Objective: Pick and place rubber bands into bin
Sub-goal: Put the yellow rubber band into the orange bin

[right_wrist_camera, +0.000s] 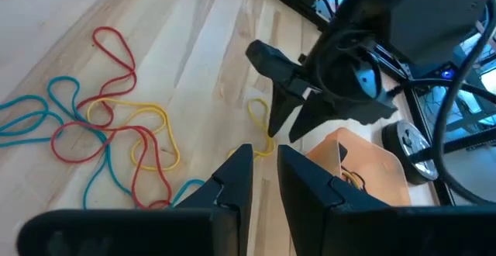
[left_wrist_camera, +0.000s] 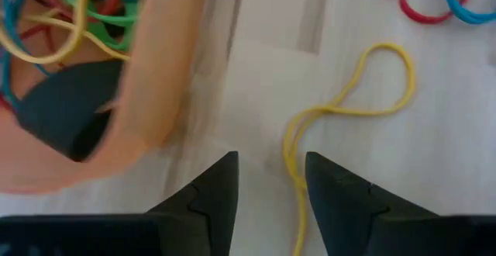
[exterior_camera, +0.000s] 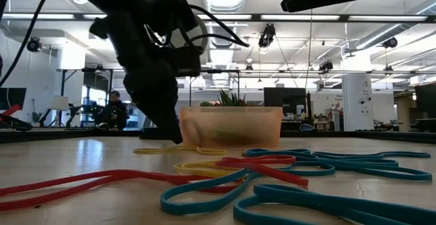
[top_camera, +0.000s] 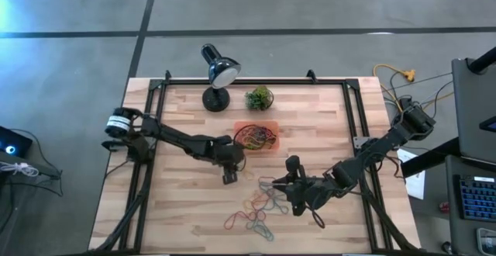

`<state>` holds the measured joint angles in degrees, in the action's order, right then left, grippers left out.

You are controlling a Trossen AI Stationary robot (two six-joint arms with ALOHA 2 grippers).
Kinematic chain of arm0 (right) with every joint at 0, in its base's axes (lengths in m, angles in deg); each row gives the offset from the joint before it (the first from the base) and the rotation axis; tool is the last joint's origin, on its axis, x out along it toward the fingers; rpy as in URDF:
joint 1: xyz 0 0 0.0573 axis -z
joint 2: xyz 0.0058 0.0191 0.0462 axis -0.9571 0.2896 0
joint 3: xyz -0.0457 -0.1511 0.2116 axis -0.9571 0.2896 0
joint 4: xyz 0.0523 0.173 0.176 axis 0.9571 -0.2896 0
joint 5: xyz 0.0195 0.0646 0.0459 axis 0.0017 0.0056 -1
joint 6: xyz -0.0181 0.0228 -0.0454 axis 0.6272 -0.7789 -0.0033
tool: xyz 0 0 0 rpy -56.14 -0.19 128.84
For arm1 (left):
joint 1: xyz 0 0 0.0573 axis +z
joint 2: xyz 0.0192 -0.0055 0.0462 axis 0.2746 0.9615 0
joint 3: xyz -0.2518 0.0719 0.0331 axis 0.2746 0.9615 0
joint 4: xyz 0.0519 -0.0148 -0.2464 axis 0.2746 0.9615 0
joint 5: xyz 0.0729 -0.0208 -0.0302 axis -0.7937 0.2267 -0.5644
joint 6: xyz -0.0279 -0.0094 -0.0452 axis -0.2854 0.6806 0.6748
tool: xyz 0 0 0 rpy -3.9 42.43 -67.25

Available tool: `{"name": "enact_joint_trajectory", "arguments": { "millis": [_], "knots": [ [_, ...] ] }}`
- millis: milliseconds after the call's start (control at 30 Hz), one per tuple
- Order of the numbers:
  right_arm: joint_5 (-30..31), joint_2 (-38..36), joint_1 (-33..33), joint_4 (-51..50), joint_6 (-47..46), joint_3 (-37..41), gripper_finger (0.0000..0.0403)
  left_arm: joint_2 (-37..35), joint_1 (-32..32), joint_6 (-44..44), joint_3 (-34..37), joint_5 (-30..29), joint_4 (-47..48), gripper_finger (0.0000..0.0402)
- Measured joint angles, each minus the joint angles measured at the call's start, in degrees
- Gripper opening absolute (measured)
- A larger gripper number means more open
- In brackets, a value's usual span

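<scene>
The orange bin sits mid-table and holds a tangle of rubber bands. More rubber bands lie loose on the wood toward the near edge. My left gripper is open, pointing steeply down just beside the bin's near left corner. Its fingers stand either side of one end of a yellow rubber band that lies flat on the table; whether they touch it I cannot tell. My right gripper hangs above the loose bands, fingers slightly apart, nothing between them.
A black desk lamp and a green plant ball stand at the far side, behind the bin. Black frame rails run along the table's left and right edges. A person shows far off in the room.
</scene>
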<state>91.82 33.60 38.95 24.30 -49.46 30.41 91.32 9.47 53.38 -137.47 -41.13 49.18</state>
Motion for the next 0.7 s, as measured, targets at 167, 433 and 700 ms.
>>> {"name": "enact_joint_trajectory", "arguments": {
  "millis": [167,433,700],
  "knots": [
    [0.0,0.0,0.0,-0.6,0.0,0.0,0.0056,0.0,1.0,-0.1,-0.2,1.5,0.0,0.0135],
    [0.0,0.0,0.0,-1.3,-0.5,0.0,0.0056,0.6,1.2,-0.3,-0.2,7.2,-1.2,0.0135],
    [0.0,0.0,0.0,-1.2,-0.5,0.0,0.0056,3.4,1.2,2.1,-0.4,7.2,-1.5,0.0135]
  ]
}}
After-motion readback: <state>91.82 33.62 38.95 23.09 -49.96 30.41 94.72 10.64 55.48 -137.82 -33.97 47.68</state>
